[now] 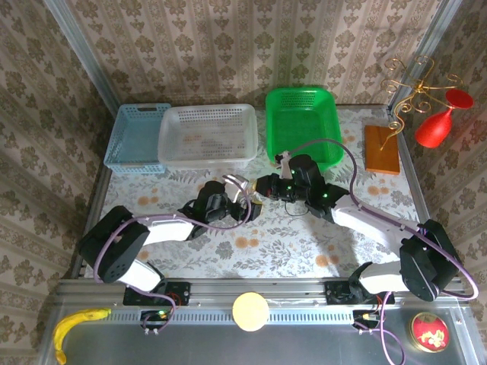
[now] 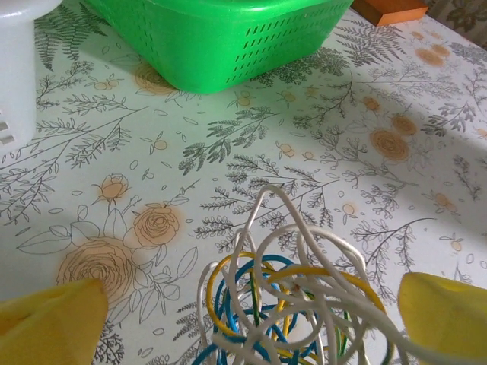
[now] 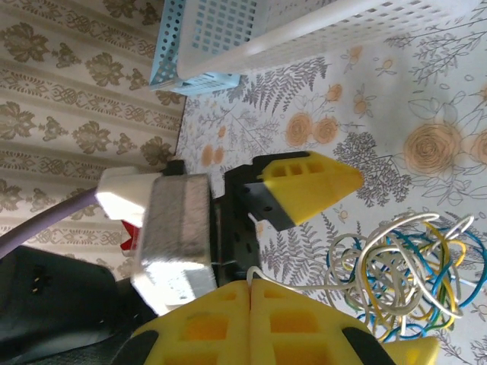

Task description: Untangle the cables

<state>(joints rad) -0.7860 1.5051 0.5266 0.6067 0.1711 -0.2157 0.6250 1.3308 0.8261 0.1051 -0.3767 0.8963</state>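
The cables [image 2: 297,293] are a small tangle of thin white, yellow, blue and green loops hanging from my right gripper above the floral tablecloth. They hang over mid-table [image 1: 242,188] between the two arms. My left gripper [image 2: 251,304] is open, with a yellow finger [image 2: 53,323] on each side of the clump and nothing pinched. My right gripper [image 3: 250,285] is shut, its yellow fingers pressed together on a white strand that runs off to the cables [image 3: 403,277]. From above, the left gripper [image 1: 245,199] and right gripper [image 1: 262,188] nearly meet over the clump.
A blue basket [image 1: 137,137], a white basket [image 1: 207,135] and a green basket [image 1: 304,125] line the far edge. The green basket [image 2: 221,38] stands just beyond the clump. A wooden base with a gold wire stand [image 1: 382,148] and a red glass [image 1: 435,125] are at the far right.
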